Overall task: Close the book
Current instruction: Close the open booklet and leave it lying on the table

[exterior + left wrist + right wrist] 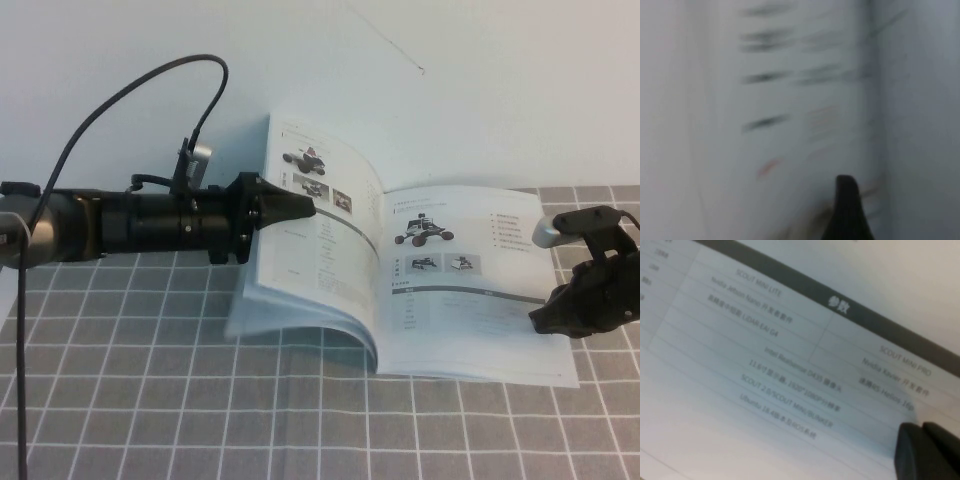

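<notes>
An open white book point(440, 290) lies on the grey checkered cloth, its printed pages showing small vehicle photos. Its left pages point(320, 240) are lifted and stand tilted up from the spine. My left gripper point(305, 208) reaches in level from the left and overlaps the raised pages' outer edge. The left wrist view is filled by a blurred printed page point(765, 100). My right gripper point(540, 320) is shut, with its tips resting on the flat right page near that page's outer edge. In the right wrist view, the right gripper point(921, 430) touches the page's table of text point(790, 365).
The grey checkered cloth point(200, 400) covers the table in front of the book and on both sides of it. A white wall point(450, 80) stands close behind the book. A black cable point(100, 110) loops above the left arm.
</notes>
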